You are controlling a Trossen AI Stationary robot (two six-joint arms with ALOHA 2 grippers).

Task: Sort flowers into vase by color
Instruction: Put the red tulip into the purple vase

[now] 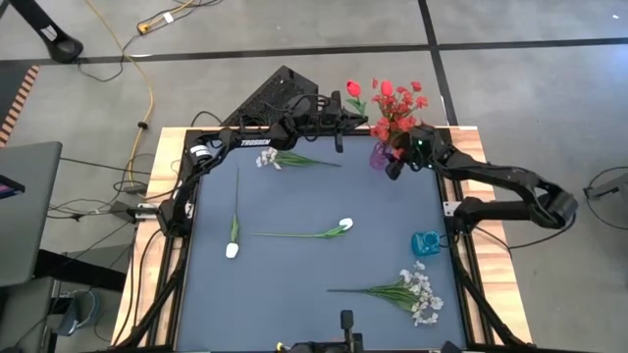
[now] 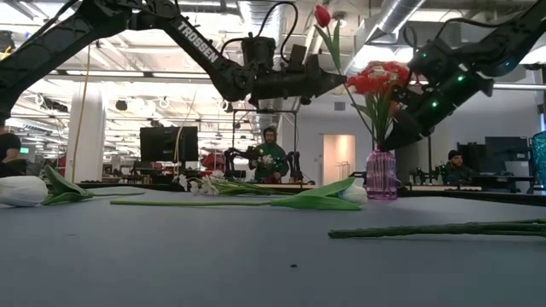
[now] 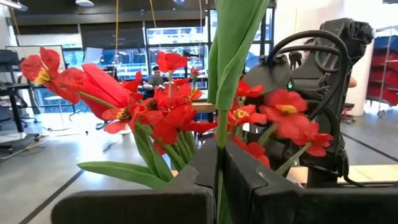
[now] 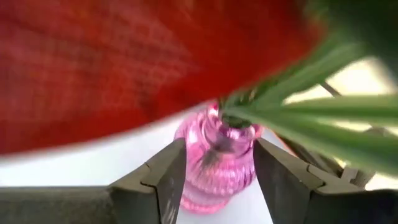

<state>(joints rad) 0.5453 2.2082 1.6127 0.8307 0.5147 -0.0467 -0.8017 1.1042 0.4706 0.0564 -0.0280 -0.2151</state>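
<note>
Left gripper (image 1: 339, 120): at about 12 o'clock on the bench (image 1: 294, 294), just short of the pink vase (image 1: 380, 155); fingers (image 3: 186, 193) clamped tight on the green stem of a red tulip (image 1: 353, 89), which stands upright above them.

Right gripper (image 1: 394, 165): at about 1 o'clock, down at the pink vase; its fingers (image 4: 168, 177) stand wide either side of the glass body. Whether they press the glass or only flank it I cannot tell.

Red bunch (image 1: 397, 103): already stands in the pink vase, blooms crowded over the mouth.

White flowers: one white tulip (image 1: 233, 250) lies at 9 o'clock, another white tulip (image 1: 345, 225) near the centre, a white spray (image 1: 422, 294) at 5 o'clock, and a small white spray (image 1: 270, 159) at 11 o'clock under the left arm. All lie flat, none sorted yet.

Blue vase (image 1: 426, 242): at 3 o'clock, empty.

Step in hand, as I judge it: feeding the held red tulip into the pink vase while the other arm steadies it.

Risk, stem misses: the mouth is narrow and already packed, so the stem end may catch on leaves or the rim and bend.

Risk, vase tips: pushing down against the crowded bunch could lever the light vase over if the right fingers are not actually bracing it.

Risk, arms meet: both grippers work close together at the same vase and could collide.
</note>
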